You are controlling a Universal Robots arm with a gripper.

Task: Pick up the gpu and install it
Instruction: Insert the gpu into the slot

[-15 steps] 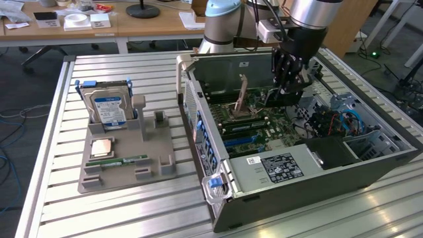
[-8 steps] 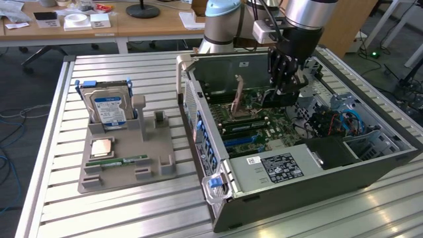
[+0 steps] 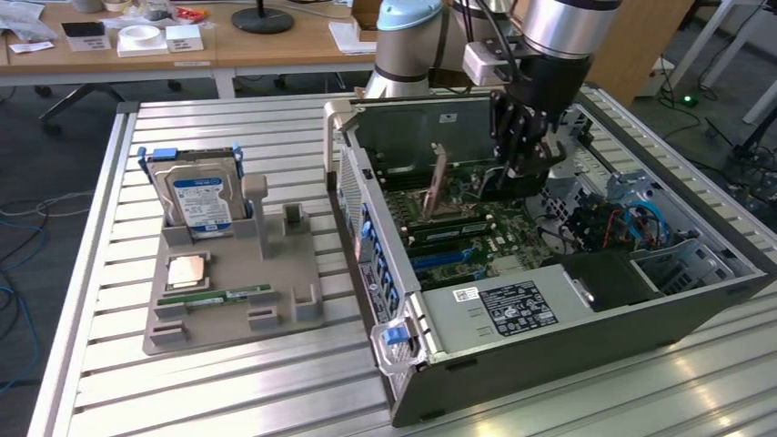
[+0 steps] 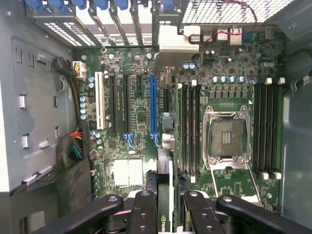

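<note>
While the gripper (image 3: 519,168) hangs inside the computer case (image 3: 631,309), at three o'clock from the hard drive (image 3: 200,202) in the exterior view, you see its fingers (image 4: 144,209) clamped on the gpu (image 4: 164,168), edge-down over the motherboard (image 4: 131,126) beside the blue slot (image 4: 153,107).

A slatted metal worktable (image 3: 231,391) is occupying the foreground, with light glinting off its near edge. Wooden desks (image 3: 304,41) are standing beyond its far edge, carrying white boxes (image 3: 144,38) and a round black base (image 3: 262,20). Loose cables (image 3: 25,211) are lying on the dark floor (image 3: 31,264).
</note>
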